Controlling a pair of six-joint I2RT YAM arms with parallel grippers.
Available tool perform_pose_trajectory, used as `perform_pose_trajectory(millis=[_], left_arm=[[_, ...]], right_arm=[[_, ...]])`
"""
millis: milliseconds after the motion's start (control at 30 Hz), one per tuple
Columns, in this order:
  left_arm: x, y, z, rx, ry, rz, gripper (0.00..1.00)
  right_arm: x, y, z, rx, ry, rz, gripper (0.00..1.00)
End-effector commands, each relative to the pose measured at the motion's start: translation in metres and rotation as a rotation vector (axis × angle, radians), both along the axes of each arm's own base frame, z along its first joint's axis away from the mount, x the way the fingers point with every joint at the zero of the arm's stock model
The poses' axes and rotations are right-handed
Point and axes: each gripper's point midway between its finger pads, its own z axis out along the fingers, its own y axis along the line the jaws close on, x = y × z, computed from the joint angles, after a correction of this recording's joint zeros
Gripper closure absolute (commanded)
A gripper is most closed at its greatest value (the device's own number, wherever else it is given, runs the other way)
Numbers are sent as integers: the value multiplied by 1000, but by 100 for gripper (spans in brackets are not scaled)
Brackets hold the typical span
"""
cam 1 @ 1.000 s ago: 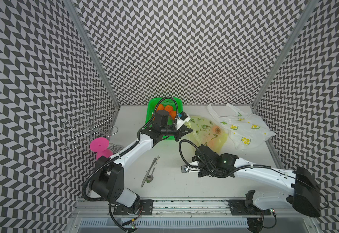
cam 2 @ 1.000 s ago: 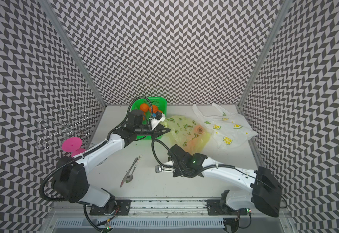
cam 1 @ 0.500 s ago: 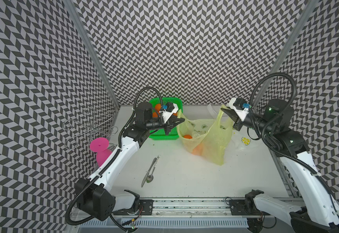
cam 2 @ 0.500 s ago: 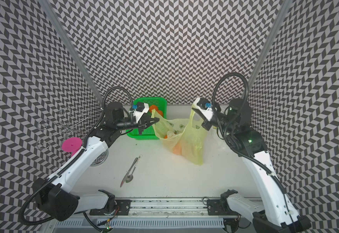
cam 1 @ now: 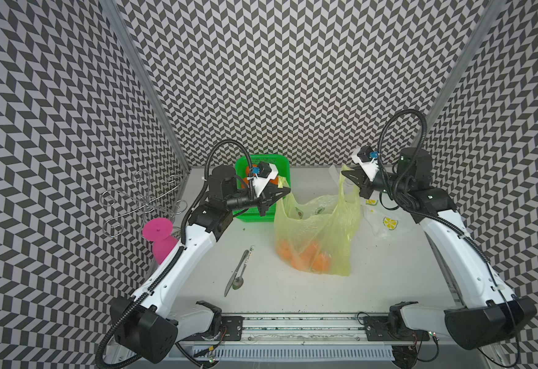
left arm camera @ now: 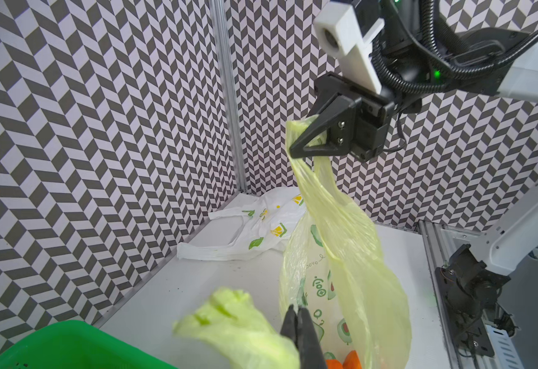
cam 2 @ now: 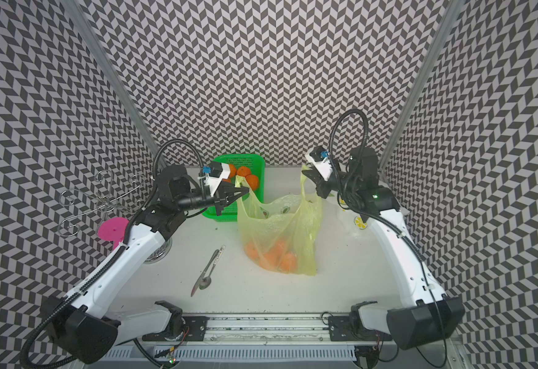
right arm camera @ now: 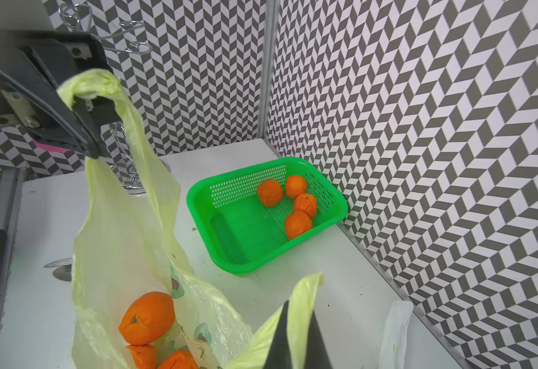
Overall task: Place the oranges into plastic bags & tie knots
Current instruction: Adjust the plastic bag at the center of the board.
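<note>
1. Two handles (left arm camera: 311, 180) of the yellow-green bag (cam 1: 317, 230) are stretched up and apart. One is nipped in the left gripper (cam 1: 288, 191), the other in the right gripper (cam 1: 343, 172). Both pairs of jaws are pressed together on the thin film.
2. Between and below the two grippers the bag hangs with its mouth gaping upward and its long axis upright. Its bottom seems to rest on the table (cam 1: 389, 281) near the middle.
3. Several oranges (cam 1: 306, 260) are heaped at the bottom of the bag and show through the plastic. The right wrist view catches three of them.
4. Four more oranges lie in the green basket (right arm camera: 229, 265) at the table's far edge, left of the middle. The left gripper hovers near the basket's right side.
5. Toward the far right corner the white bag (cam 1: 386, 220) with the lemon print lies flat, partly under the right arm and just beside the yellow-green bag.
6. A knife (cam 1: 229, 287) and a spoon (cam 1: 238, 283) lie together left of the bag, nearer the front edge and apart from it.
7. At the left edge stand a pink piece (cam 1: 157, 228) and a wire rack (cam 1: 139, 201), well apart from the bag.
</note>
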Motion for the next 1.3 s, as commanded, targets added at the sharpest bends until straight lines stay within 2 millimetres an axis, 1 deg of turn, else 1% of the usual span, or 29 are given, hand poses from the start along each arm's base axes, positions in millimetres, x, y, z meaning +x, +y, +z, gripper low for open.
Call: perform_pose_trajectory(millis=[0, 100, 167, 200, 267, 333, 433, 467, 500, 533, 633, 767, 933, 1100, 1167, 1267], left_arm=[[-10, -5, 19, -54, -19, -29, 100], [-2, -8, 7, -66, 28, -5, 100], [8, -7, -3, -62, 43, 43, 100], [13, -6, -6, -56, 46, 65, 100], [23, -4, -13, -49, 64, 108, 100], [29, -5, -19, -49, 91, 130, 100], [32, -4, -25, -55, 119, 146, 100], [31, -4, -26, -57, 125, 147, 100], [30, -3, -26, -60, 124, 146, 100], [28, -3, -26, -62, 120, 146, 100], [25, 0, -24, -70, 108, 151, 100], [22, 1, -21, -76, 102, 150, 100], [20, 1, -17, -79, 93, 145, 100], [18, 1, -16, -79, 86, 141, 100], [18, 1, -16, -77, 82, 139, 100], [18, 2, -15, -76, 75, 141, 100]], right_arm=[[6, 8, 5, -7, -55, 68, 96], [15, 9, -11, -38, -14, 71, 92], [21, 3, -15, -46, 3, 23, 86], [22, 1, -14, -44, 7, -5, 81], [27, -11, -8, -22, 6, -110, 62], [27, -21, -4, -12, 13, -185, 47], [16, -30, -5, -24, 30, -230, 33], [10, -31, -8, -28, 34, -224, 22], [2, -30, -11, -29, 35, -210, 15], [-7, -29, -11, -26, 29, -190, 9], [-31, -20, -14, 7, 26, -110, 0], [-53, -7, -15, 50, -18, -40, 0], [-83, 14, -26, 56, -60, 87, 0], [-102, 22, -24, 97, -65, 177, 0], [-98, 20, -21, 107, -69, 145, 0], [-81, 6, -11, 96, -85, 9, 0]])
